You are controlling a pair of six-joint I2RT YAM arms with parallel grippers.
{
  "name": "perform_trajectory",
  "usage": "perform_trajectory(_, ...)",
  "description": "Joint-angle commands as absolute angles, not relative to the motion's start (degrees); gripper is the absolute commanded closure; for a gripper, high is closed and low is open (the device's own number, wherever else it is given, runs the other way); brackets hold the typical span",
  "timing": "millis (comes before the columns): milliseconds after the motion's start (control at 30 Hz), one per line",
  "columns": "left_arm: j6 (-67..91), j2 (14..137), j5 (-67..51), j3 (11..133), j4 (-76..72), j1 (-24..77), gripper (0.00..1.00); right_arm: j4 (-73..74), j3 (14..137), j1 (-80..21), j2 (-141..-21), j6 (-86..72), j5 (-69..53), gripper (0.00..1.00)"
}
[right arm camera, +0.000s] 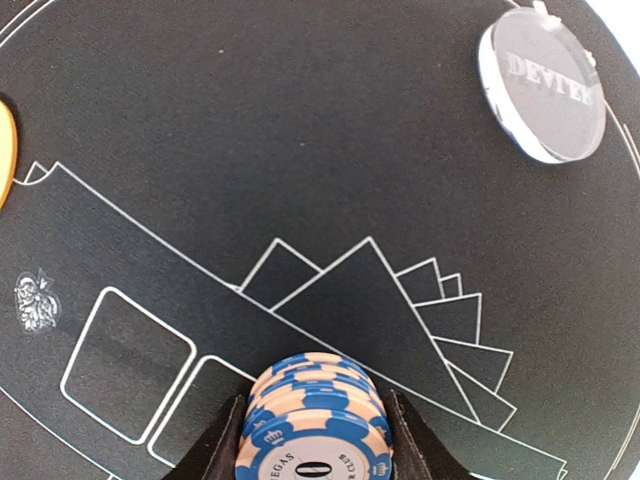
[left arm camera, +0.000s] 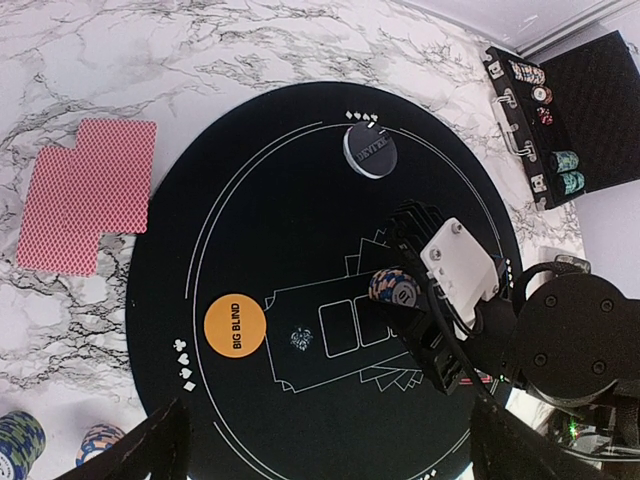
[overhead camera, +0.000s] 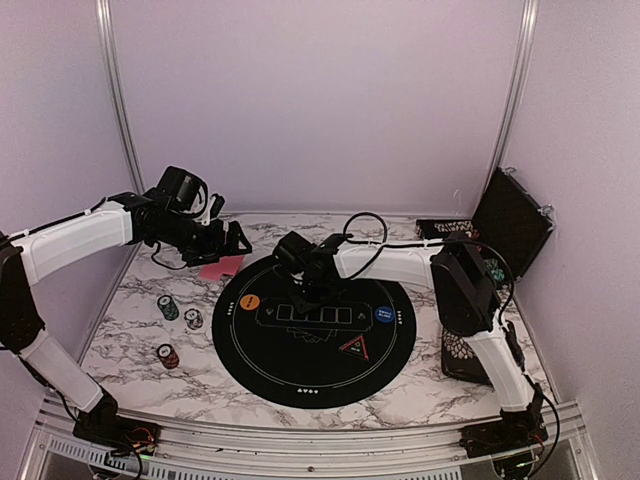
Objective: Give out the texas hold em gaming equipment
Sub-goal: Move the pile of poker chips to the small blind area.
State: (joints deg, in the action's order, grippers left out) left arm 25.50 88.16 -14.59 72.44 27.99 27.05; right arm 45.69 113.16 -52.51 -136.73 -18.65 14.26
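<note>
**Over the mat's centre: right claw grips a chip stack, left claw wide**

At the middle of the round black mat point(overhead camera: 300, 375), over the printed card boxes, the right claw point(overhead camera: 310, 292) is narrowed onto a blue-and-peach chip stack point(right arm camera: 316, 415), one finger against each side (can't tell if the stack's bottom touches the mat). At the far left, just off the mat's edge, the left claw point(overhead camera: 236, 243) hangs wide with nothing between its fingers. It is near the pink-red cards point(left arm camera: 85, 195), which lie face down in an offset overlap on the marble tabletop point(overhead camera: 120, 345), just beside the mat.

On the mat:
- The orange button point(left arm camera: 235, 323), marked BIG BLIND, is at the left.
- The blue button point(overhead camera: 385, 316) is at the right.
- The triangle marker point(overhead camera: 357, 347) is near-right of centre.
- The dealer button point(right arm camera: 545, 85) is toward the far edge (the arm covers it in the top view).

Three small chip stacks point(overhead camera: 168, 306) stand on the tabletop left of the mat, well apart from the held one. The black case point(overhead camera: 515, 220) stands open at the far right with more chips inside.
</note>
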Motion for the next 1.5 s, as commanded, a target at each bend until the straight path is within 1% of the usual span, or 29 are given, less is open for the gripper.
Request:
perform_trajectory(0, 25.40, 89.06, -15.43, 72.33, 26.49, 26.71, 0.02, 51.37, 110.53, -50.47, -136.59, -18.81, 18.60, 0.59)
perform_trajectory(767, 25.58, 90.24, -15.99, 72.65, 26.53, 26.72, 0.02, 46.60, 99.76, -46.18, -131.54, -19.05, 17.29, 0.59)
perform_trajectory(1467, 25.80, 91.23, -16.65, 73.01, 26.60, 26.72, 0.02, 44.98, 92.38, -41.26, -128.65, -20.54, 20.17, 0.59)
